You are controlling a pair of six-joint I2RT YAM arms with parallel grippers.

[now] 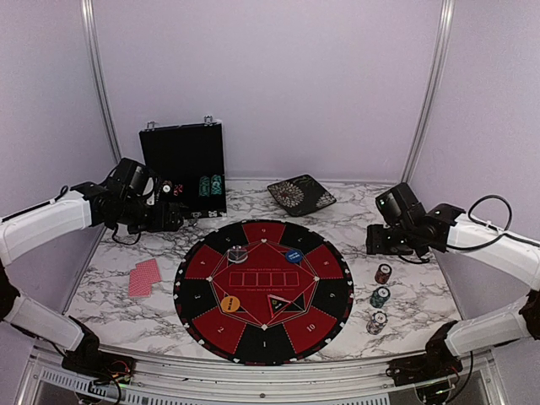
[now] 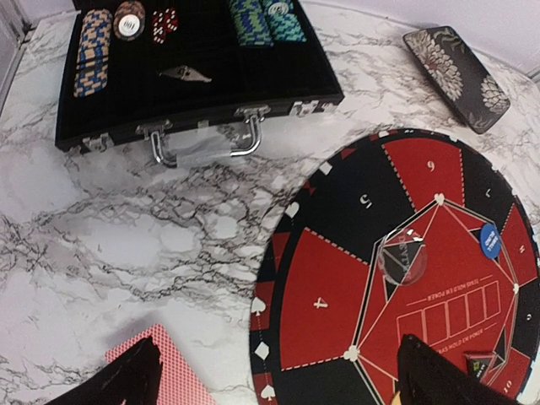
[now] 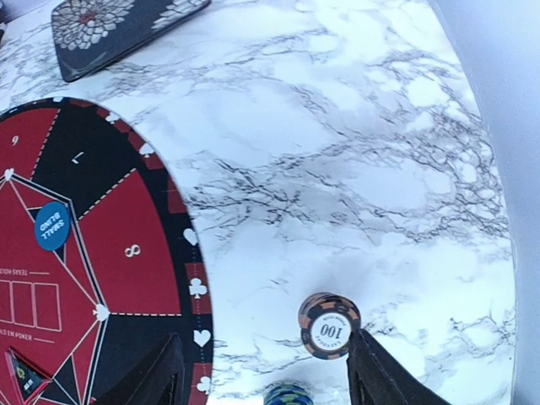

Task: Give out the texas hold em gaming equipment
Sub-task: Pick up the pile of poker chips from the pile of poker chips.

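1. Right gripper first: its dark fingers frame the wrist view, standing wide apart and gripping nothing.
2. Between them, on the marble worktop, a red chip stack marked 100 stands upright. It is just beside one finger and well off the other. A green stack peeks in closer to the wrist.
3. From overhead, these two and a white-black stack run in a line along the worktop's right edge, just off the round mat.
4. Left gripper gapes too, empty. It hangs near the back left corner before the black case, with the red-backed cards by the left edge.
5. My guess is the right arm is the one for the chips. The red stack is round, so no axis to match, but it sits off-centre in the jaws and wants a sideways nudge before any closing.
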